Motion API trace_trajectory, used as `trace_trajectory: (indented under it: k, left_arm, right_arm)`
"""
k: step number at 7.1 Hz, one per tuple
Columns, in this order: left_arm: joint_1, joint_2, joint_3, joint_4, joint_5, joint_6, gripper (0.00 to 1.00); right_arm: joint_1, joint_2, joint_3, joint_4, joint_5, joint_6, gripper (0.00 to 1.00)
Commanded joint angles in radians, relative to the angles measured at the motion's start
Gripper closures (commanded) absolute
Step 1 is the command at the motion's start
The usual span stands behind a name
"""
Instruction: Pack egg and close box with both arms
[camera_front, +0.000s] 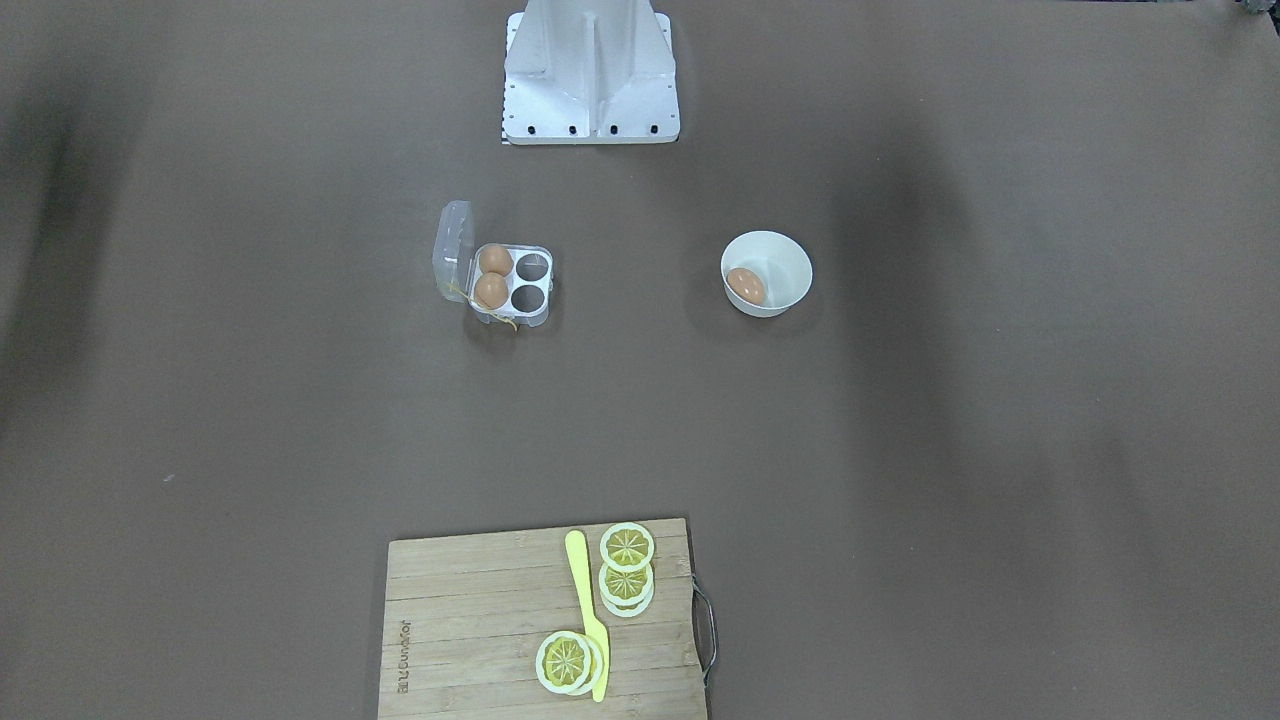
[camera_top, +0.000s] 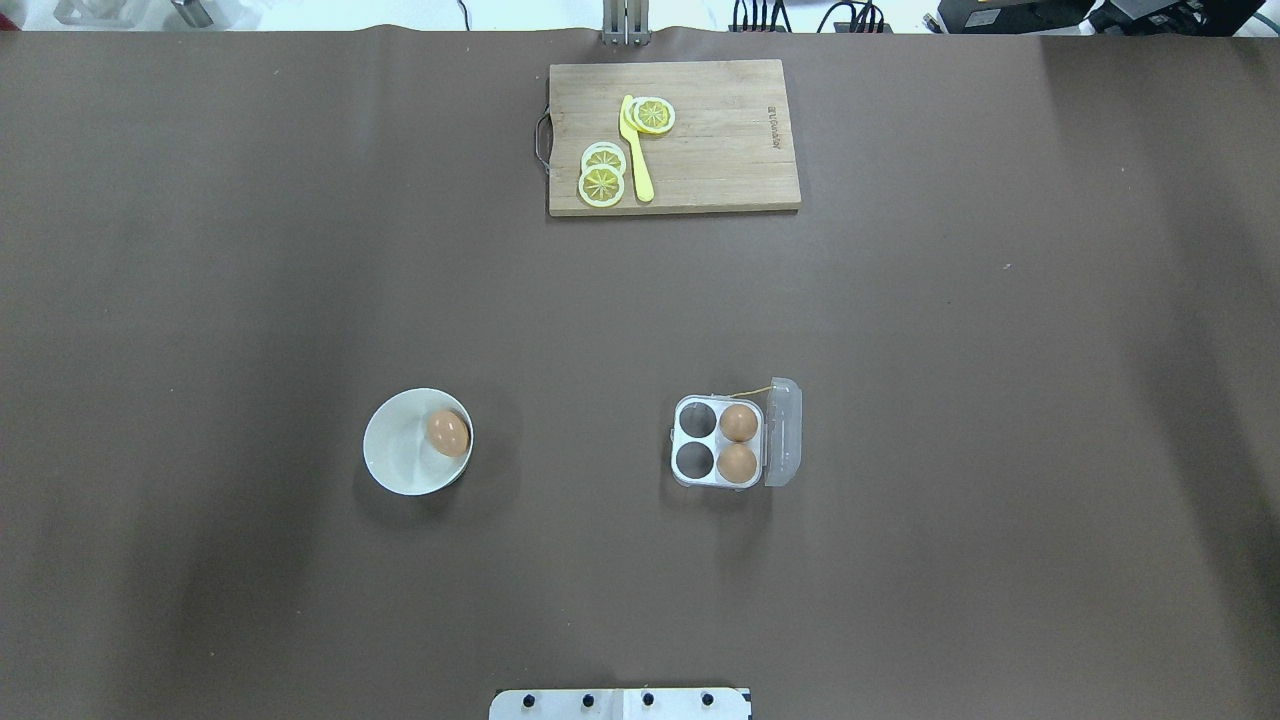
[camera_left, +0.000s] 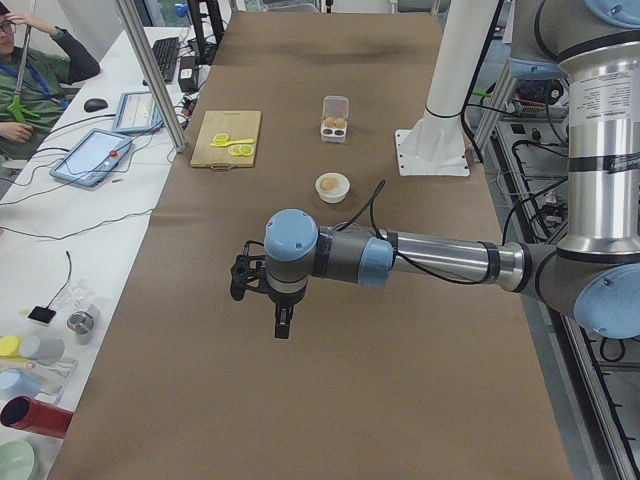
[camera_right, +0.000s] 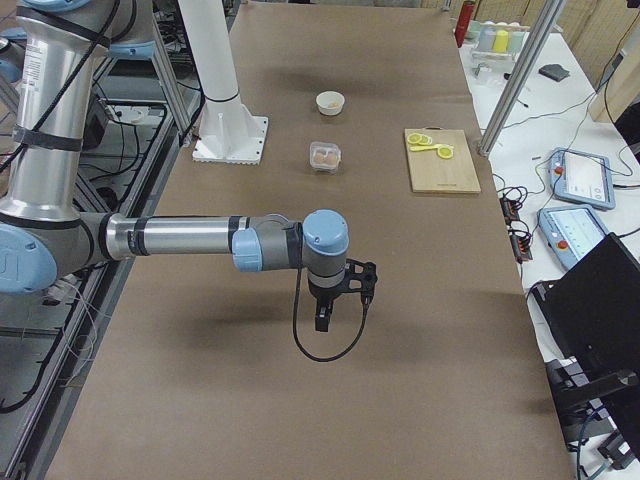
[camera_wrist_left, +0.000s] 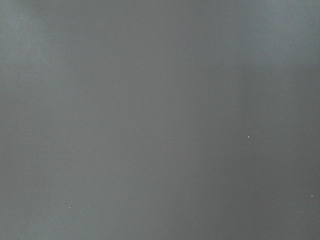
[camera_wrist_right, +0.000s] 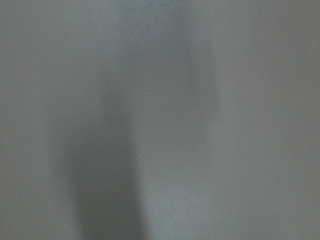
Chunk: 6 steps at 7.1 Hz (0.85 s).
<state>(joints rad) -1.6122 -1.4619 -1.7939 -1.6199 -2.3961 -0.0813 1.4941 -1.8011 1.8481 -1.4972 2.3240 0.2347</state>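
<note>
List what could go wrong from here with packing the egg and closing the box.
1. The egg lies loose against the curved wall of the bowl; it may roll from a pinch.
2. The box looks light and is unheld; pushing its open lid may slide it.
3. The yellow string by the hinge may get trapped.

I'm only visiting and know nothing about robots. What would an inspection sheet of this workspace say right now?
Surface: brown table, no spills seen.
Job's things: the egg lies in the white bowl; the box has its lid open, two eggs in the cups beside the hinge, two cups empty.
Clutter: cutting board with lemon slices and a yellow knife.
Grippers: left gripper and right gripper hang over bare table, holding nothing; open or shut cannot be told.
Cables: black cable loops off each wrist.
Surroundings: white stand; a person at the side bench.
</note>
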Motion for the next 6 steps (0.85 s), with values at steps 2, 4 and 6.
trace_trajectory:
  k: [2,4,6]
  left_arm:
    - [0.003,-0.012,-0.016,-0.008,0.028,0.0,0.02]
    - [0.005,-0.02,-0.021,-0.011,0.019,-0.008,0.02]
    - [0.014,-0.067,-0.01,-0.002,0.017,-0.012,0.02]
  right_arm:
    - [0.0,0.0,0.002,0.0,0.002,0.0,0.0]
    - [0.0,-0.004,-0.001,0.078,0.005,0.003,0.0]
    - [-0.006,-0.001,-0.001,0.158,0.012,0.009,0.0]
